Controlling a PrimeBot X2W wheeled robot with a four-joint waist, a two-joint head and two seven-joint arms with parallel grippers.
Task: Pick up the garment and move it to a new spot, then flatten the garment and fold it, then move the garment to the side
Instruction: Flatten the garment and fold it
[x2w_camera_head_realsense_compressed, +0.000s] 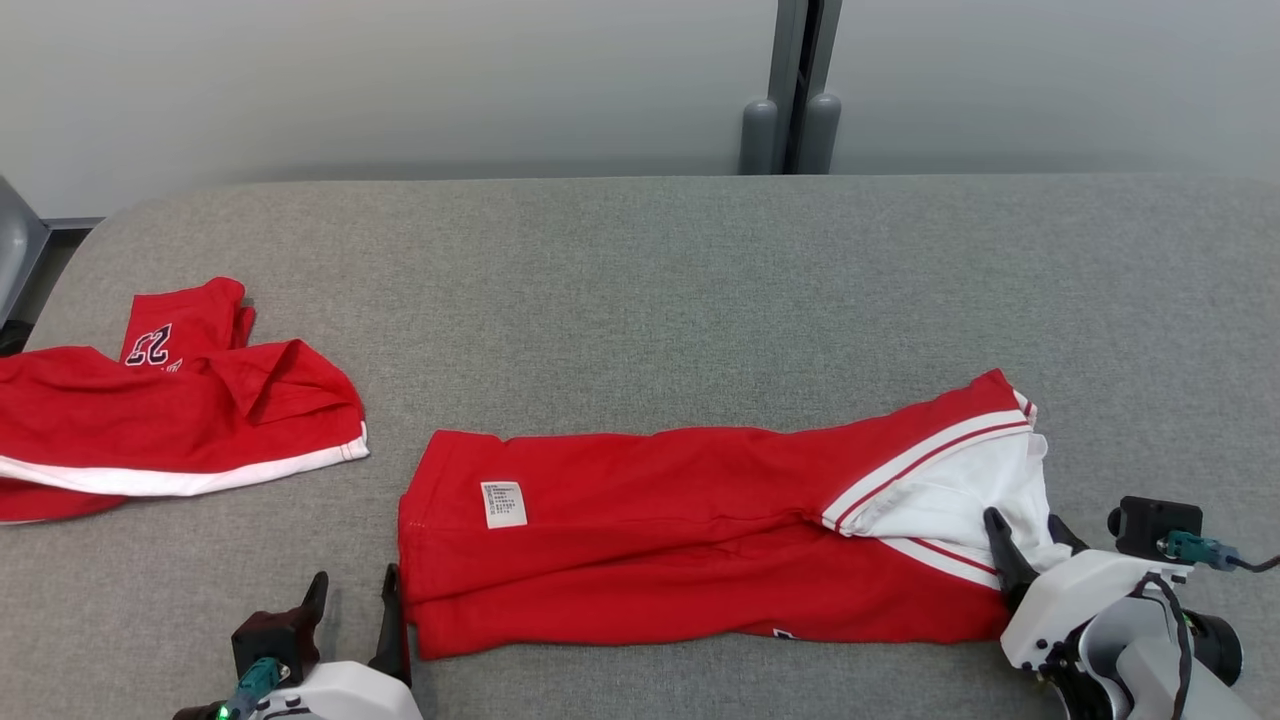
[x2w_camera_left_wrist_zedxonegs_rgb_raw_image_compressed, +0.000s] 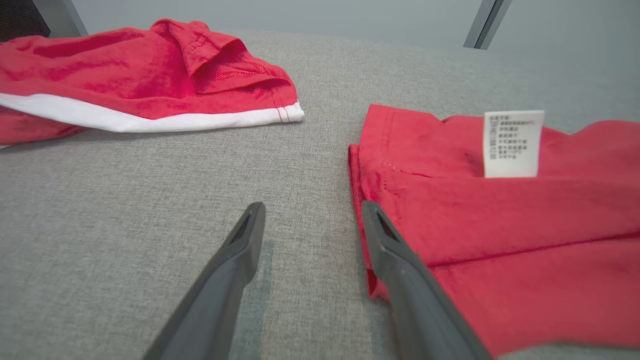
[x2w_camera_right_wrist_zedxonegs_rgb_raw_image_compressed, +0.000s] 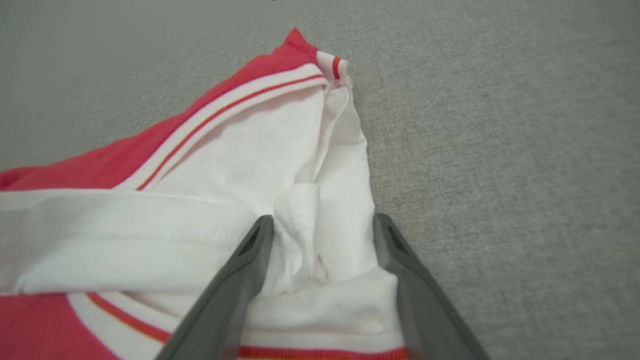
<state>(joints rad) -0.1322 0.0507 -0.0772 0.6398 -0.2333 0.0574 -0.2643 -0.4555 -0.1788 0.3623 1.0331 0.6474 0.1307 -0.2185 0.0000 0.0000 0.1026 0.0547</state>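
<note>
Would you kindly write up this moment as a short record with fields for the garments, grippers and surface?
surface: grey fabric surface
garment: red garment, folded into a long strip, white-trimmed end at right
label: white care label near its left end
left gripper: open, at the strip's left edge
right gripper: open, fingers astride the white end
other: second red garment, crumpled, far left

The left gripper (x2w_camera_head_realsense_compressed: 355, 576) and right gripper (x2w_camera_head_realsense_compressed: 1022, 518) are each fitted with two long, dark grey, tapered fingers (x2w_camera_left_wrist_zedxonegs_rgb_raw_image_compressed: 235, 260) on a white housing (x2w_camera_head_realsense_compressed: 1080, 590). A black module (x2w_camera_head_realsense_compressed: 1150, 522), teal connector (x2w_camera_head_realsense_compressed: 1190, 548) and black cable (x2w_camera_head_realsense_compressed: 1255, 566) are mounted at the wrist.
</note>
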